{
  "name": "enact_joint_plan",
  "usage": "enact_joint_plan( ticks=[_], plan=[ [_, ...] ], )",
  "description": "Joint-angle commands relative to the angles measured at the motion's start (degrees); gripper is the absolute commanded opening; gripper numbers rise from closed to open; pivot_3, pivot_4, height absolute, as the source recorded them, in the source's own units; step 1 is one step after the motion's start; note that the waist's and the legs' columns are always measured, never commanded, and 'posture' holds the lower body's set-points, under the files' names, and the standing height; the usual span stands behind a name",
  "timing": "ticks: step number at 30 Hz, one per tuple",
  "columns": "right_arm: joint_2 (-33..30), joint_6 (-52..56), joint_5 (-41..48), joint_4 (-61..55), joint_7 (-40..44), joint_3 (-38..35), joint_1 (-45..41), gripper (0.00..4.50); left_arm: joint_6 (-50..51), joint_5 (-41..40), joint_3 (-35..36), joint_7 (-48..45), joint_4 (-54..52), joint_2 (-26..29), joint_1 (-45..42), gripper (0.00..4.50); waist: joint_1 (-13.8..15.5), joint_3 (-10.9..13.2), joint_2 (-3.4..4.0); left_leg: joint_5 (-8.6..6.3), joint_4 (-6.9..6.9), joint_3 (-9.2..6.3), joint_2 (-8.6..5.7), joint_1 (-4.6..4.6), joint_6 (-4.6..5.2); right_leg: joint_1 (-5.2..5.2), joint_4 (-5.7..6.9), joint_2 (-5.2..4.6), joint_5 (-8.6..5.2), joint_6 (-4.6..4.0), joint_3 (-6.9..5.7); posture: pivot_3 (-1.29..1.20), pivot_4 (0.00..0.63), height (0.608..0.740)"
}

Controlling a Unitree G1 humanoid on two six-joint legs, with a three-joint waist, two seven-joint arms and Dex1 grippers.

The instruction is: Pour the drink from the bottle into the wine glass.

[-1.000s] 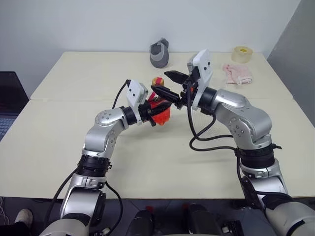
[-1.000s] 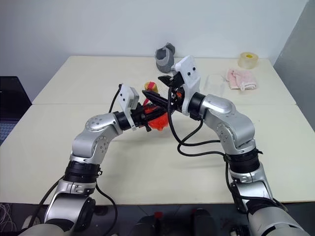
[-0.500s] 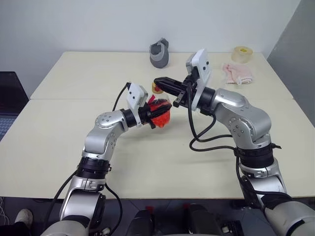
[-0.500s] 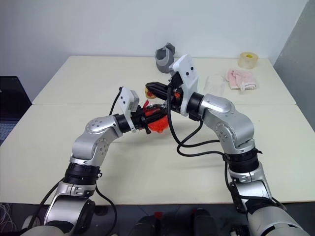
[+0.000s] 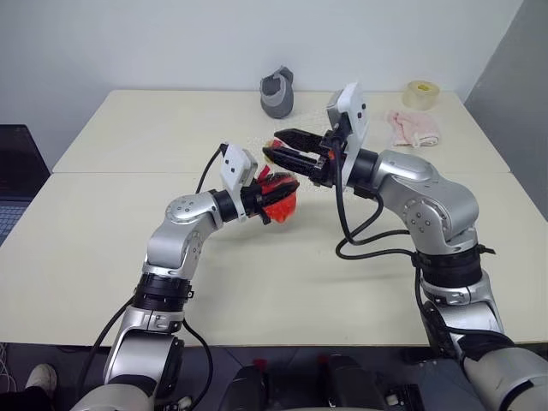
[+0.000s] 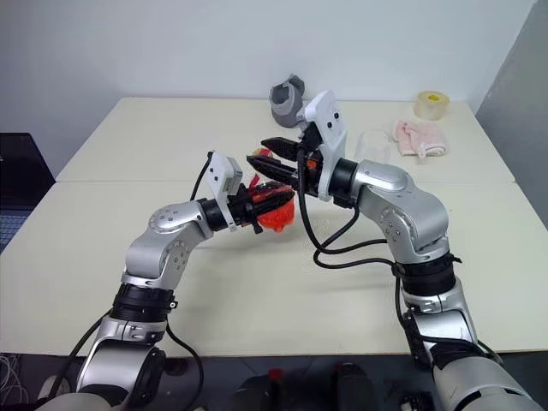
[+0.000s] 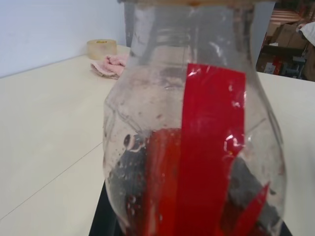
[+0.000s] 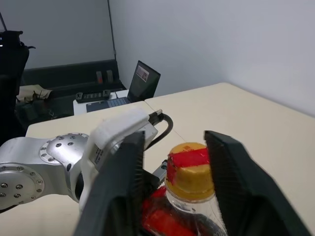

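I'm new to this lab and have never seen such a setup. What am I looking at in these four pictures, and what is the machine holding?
It is a two-armed humanoid robot at a beige table. Two pictures come from cameras in its head, looking down over the arms; the other two come from cameras on each wrist. The left hand is shut on a small clear bottle with a red label, held above the table. The right hand has its two black fingers open on either side of the bottle's yellowish cap, not yet pinching it. At the far side lie a grey jug-like object, a pink cloth and a roll of tape.
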Motion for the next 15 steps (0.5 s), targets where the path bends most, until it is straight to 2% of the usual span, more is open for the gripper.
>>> enact_joint_plan(
  ticks=[1,2,3,15],
  plan=[
    [-0.2,-1.8,-0.6,-0.2,0.0,-0.9,-2.3,3.50,-1.4,-0.7,0.4,0.0,-3.4,-0.2,-1.0,1.01,0.0,0.0,0.00,0.00,0.00,0.00,0.00,0.00,0.00,0.00,0.00,0.00,0.00,0.00,0.00,0.00,0.150,0.740],
    [0.0,-1.8,-0.9,0.1,-0.1,-0.8,-2.4,3.82,-1.4,-0.6,0.4,-0.1,-3.4,-0.2,-1.0,1.01,0.0,0.0,0.00,0.00,0.00,0.00,0.00,0.00,0.00,0.00,0.00,0.00,0.00,0.00,0.00,0.00,0.150,0.740],
    [0.2,-1.7,-1.1,0.4,-0.3,-0.7,-2.5,3.85,-1.5,-0.6,0.4,-0.2,-3.3,-0.2,-1.1,1.01,0.0,0.0,0.00,0.00,0.00,0.00,0.00,0.00,0.00,-0.01,0.00,0.00,0.00,0.00,0.00,0.00,0.150,0.740],
    [1.4,-3.3,-1.7,3.2,0.3,-0.2,-2.9,3.85,-1.6,-0.6,0.1,-0.5,-3.3,-0.4,-1.4,1.01,0.0,0.0,0.00,0.00,0.00,0.00,0.00,-0.01,0.00,-0.01,0.00,0.00,0.00,0.00,0.00,0.00,0.150,0.740]
  ],
)
